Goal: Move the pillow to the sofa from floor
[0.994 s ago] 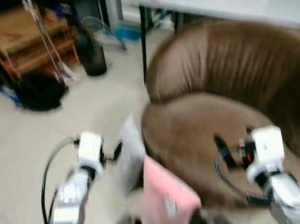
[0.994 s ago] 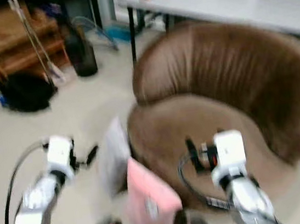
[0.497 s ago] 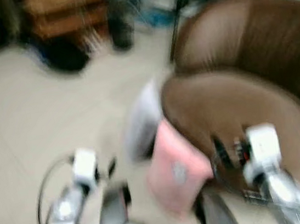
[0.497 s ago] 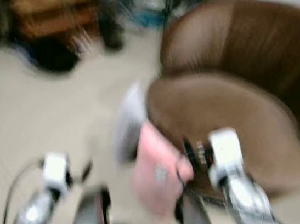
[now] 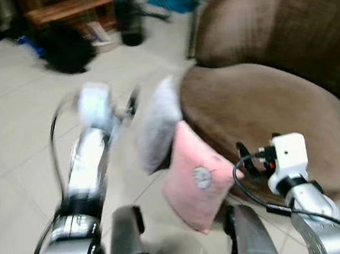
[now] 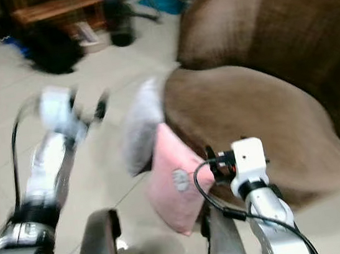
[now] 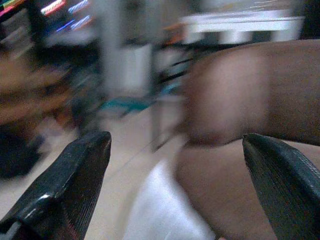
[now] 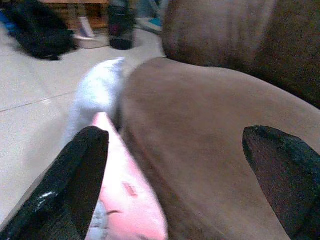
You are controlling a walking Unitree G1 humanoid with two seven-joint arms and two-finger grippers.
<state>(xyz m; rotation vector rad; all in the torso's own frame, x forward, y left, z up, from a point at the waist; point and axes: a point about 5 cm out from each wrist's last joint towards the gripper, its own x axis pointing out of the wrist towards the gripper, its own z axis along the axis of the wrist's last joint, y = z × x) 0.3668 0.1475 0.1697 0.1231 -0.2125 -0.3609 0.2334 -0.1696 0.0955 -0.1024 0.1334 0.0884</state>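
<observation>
Pink pillow point(image 5: 195, 177) just beside spread right fingers point(image 8: 82, 165).

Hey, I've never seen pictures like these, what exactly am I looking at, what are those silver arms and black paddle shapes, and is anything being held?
This is a humanoid robot looking down at its own two silver arms. The two wide pictures come from a stereo camera on its head; the other two come from cameras on its wrists, and the black paddle shapes are gripper fingers. Both the left gripper and the right gripper are open and hold nothing. On the tiled floor, a pink pillow and a grey pillow lean against a brown sofa. The left arm is blurred. Dark bags and a wooden shelf stand behind.
</observation>
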